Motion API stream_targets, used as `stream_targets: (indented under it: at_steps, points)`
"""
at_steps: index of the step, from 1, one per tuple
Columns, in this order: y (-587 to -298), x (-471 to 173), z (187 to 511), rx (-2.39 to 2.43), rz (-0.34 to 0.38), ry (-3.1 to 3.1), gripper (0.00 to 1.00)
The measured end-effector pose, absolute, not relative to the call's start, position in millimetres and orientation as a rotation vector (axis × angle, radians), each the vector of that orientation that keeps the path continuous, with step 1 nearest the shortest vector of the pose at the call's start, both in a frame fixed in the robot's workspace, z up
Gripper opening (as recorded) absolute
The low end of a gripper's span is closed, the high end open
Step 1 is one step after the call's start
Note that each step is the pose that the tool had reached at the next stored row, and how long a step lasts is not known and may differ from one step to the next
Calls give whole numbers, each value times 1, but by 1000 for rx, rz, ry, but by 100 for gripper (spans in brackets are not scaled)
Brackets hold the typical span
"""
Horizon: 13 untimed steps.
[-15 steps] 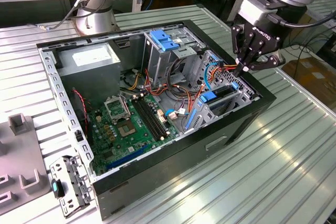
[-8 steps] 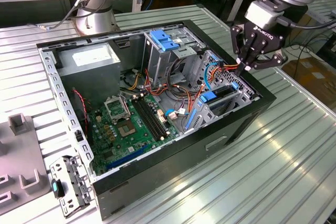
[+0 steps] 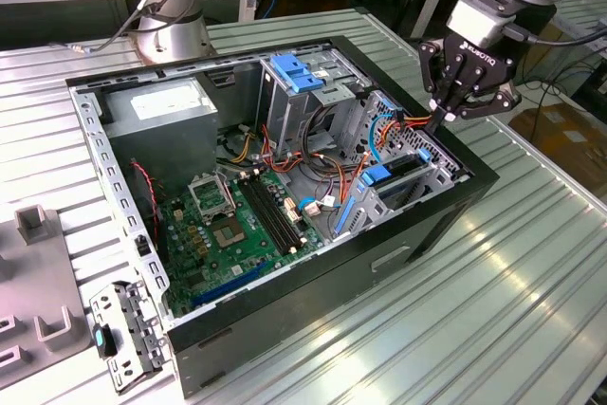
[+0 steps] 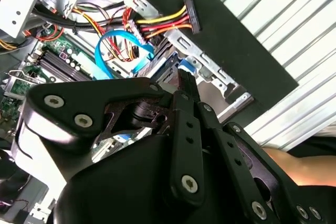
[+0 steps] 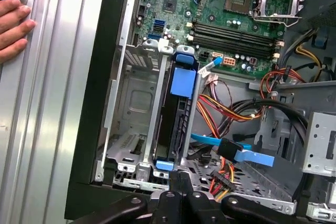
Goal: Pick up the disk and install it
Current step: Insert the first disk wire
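Where the disk [image 5: 176,124] sits: on edge in the drive cage [image 5: 131,103], blue rails [image 5: 182,81] in the guides, just beneath the end effector [image 5: 178,178].
End effector: fingers pressed together, pinching nothing.
Step (judged): seating the disk; pick-up done.
Requirement: straight push along the guides.
Writing: disk label turned away, unreadable.
Surround: open computer case [image 3: 417,234] on table [image 3: 531,310].
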State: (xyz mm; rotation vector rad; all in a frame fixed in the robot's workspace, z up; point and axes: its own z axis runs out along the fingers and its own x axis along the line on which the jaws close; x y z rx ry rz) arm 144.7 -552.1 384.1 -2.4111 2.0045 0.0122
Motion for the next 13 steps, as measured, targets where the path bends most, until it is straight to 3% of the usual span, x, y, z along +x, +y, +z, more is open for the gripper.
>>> stream_targets:
  at_steps: [13]
  points:
    - [-548, 154, 383, -2571, 13, 1796, 11]
